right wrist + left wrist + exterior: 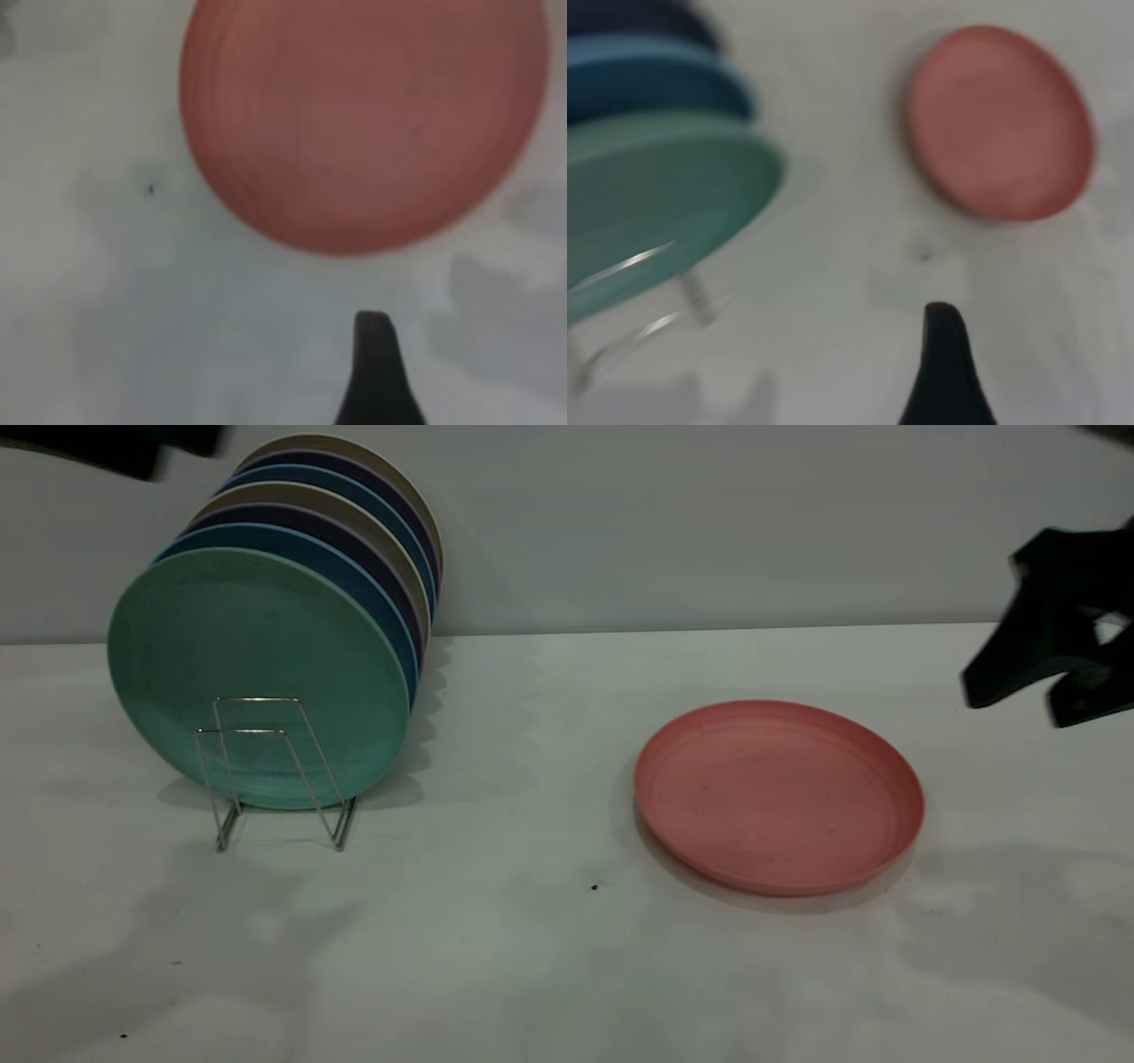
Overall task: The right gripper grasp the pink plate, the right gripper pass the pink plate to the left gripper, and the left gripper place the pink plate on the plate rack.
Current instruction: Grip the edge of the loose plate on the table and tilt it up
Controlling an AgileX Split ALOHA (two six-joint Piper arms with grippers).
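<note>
The pink plate (780,793) lies flat on the white table at the right of centre; it also shows in the left wrist view (999,119) and the right wrist view (363,115). My right gripper (1014,704) hovers open and empty above the table, right of the plate and apart from it; one black finger (376,372) shows in its wrist view. The left gripper (124,447) hangs high at the top left, above the plate rack (266,771); one finger (946,372) shows, with nothing beside it. The rack's two front loops stand bare.
Several plates stand upright in the rack, a mint-green plate (257,677) at the front, then blue, dark and beige ones behind it. A grey wall runs along the back of the table (532,921).
</note>
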